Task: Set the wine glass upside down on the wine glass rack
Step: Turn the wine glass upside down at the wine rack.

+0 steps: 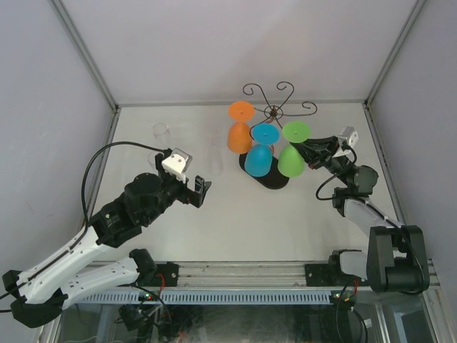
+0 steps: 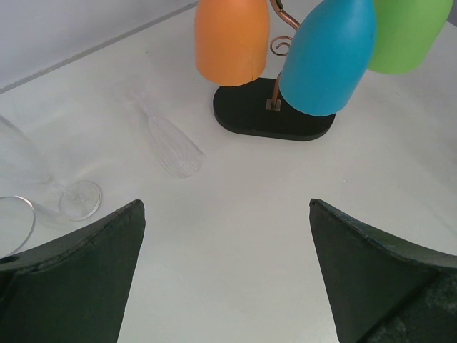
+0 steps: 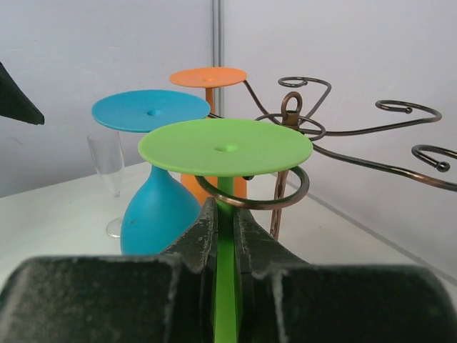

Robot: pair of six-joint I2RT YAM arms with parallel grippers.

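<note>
**Inspector A:** Where do we find the green plastic wine glass (image 1: 290, 161)?

**Inspector B:** We find it inverted at the dark-brown wire wine glass rack (image 1: 273, 112), foot uppermost, on the rack's right side. In the right wrist view its stem stands inside one curled arm. The foot sits above that curl, and we cannot tell whether it bears on the wire.

**A:** And the right gripper (image 3: 226, 214)?

**B:** Its fingers are pressed against the green stem from both sides, just below the curl.

**A:** The left gripper (image 2: 225, 207)?

**B:** Spread wide, holding nothing, well apart from the rack on its left.

**A:** What else do we note?

**B:** An orange wine glass (image 1: 239, 137) and a blue wine glass (image 1: 258, 161) hang inverted on the rack beside the green one, above its black oval base (image 2: 250, 114). A clear flute (image 2: 175, 146) lies on the white table (image 1: 235, 221), left of the rack.
</note>
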